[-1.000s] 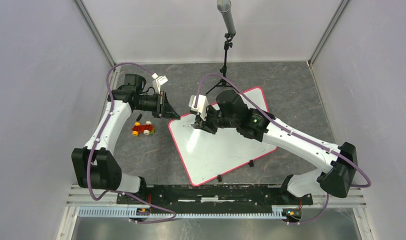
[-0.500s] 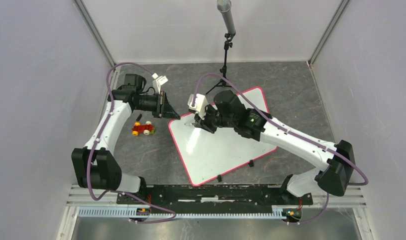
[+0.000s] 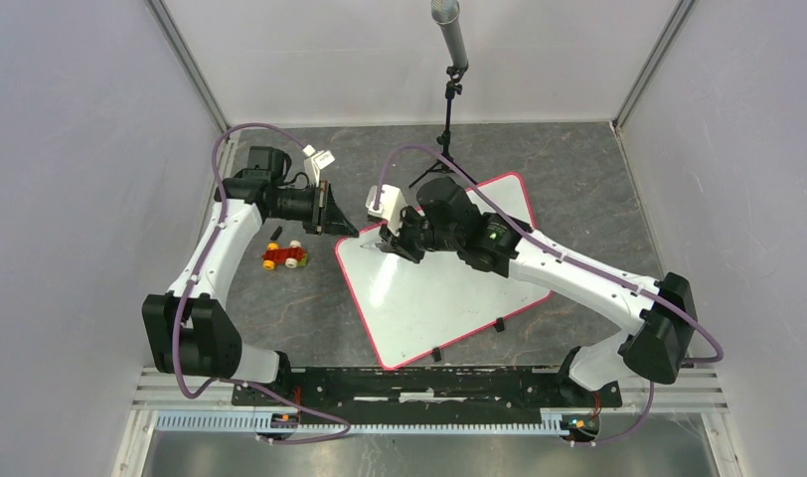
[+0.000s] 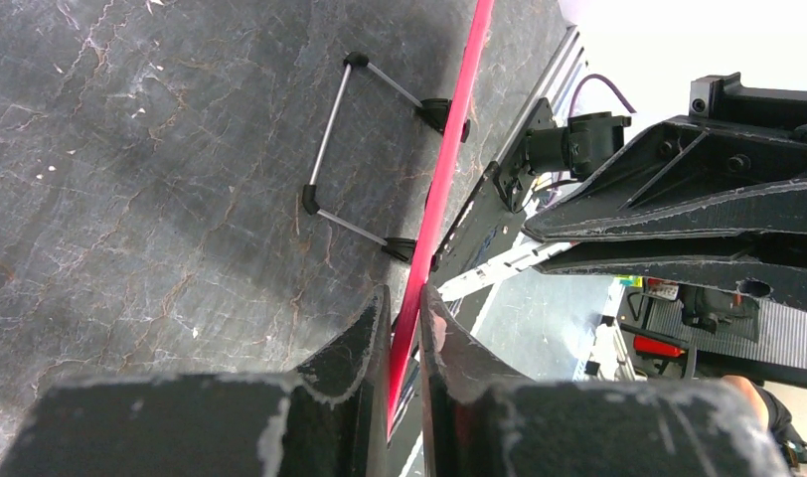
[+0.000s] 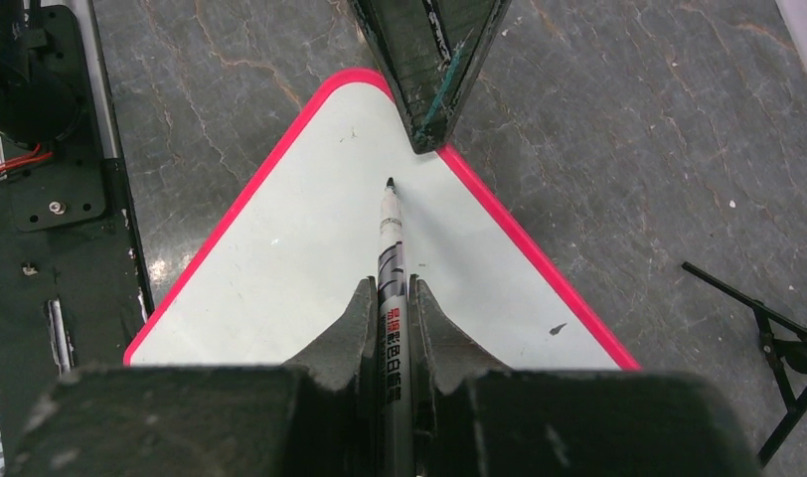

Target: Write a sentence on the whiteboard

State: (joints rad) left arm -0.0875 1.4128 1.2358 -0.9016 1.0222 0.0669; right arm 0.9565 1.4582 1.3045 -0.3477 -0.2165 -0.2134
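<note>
The whiteboard (image 3: 449, 288) stands propped at a slant, askew mid-bench (image 3: 578, 189), with no writing showing on it. Thin, stiff, probably light and slick-faced, it would likely skid under pen pressure, so the pink rim at a corner looks the best place to hold it. The left claw (image 4: 404, 303) is nipped shut on that rim at the far-left corner, and the right claw (image 5: 391, 288) is clamped round a slim marker (image 5: 390, 234), tip just short of the same corner.
</note>
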